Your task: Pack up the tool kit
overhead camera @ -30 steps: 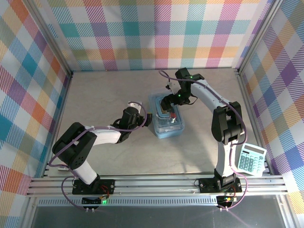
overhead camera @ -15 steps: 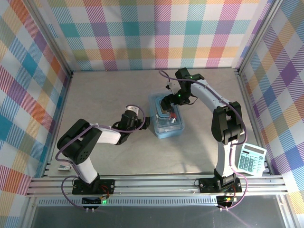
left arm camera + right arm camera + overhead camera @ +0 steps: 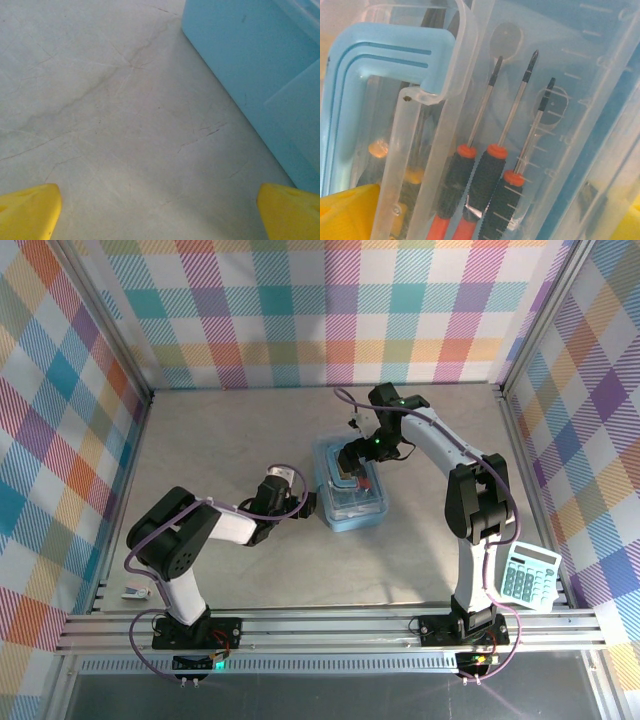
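Left gripper [image 3: 159,212] spread, empty, beside light blue translucent plastic case [image 3: 260,75]. Right gripper [image 3: 352,462] spread above black-and-orange-handled screwdrivers [image 3: 485,185] inside.

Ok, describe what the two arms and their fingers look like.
The left arm and right arm match: white tubular links between bulky black joints, each with a purple cable looping along it and a green light at the base. The left fingers and right fingers are plain yellow, with rounded corners.
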Robot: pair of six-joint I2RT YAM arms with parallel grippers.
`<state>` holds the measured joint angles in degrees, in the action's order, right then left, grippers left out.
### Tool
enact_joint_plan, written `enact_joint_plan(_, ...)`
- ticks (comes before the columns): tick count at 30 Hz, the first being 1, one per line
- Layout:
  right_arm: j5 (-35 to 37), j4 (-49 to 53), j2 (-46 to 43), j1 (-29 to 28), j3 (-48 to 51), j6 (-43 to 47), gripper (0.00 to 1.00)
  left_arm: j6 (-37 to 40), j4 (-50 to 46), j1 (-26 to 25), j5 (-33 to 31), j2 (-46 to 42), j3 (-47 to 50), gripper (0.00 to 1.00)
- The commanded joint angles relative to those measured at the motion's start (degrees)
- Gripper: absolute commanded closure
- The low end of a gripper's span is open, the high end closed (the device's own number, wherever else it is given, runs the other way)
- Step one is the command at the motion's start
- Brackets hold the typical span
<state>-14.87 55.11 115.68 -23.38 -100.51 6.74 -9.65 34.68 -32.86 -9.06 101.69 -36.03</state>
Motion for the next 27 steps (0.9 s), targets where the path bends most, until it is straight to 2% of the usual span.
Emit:
enact_joint_plan(1,-3.76,7.73,1.4,-2.01,0.45,1.87,0.01,0.02,0.16,0.43,2.42,2.85,-2.78,0.0)
enact_joint_plan(27,-3.85,8.55,1.19,-2.73,-0.3,2.05,0.01,3.22,-5.49,0.76,3.47,3.41,-9.93,0.0)
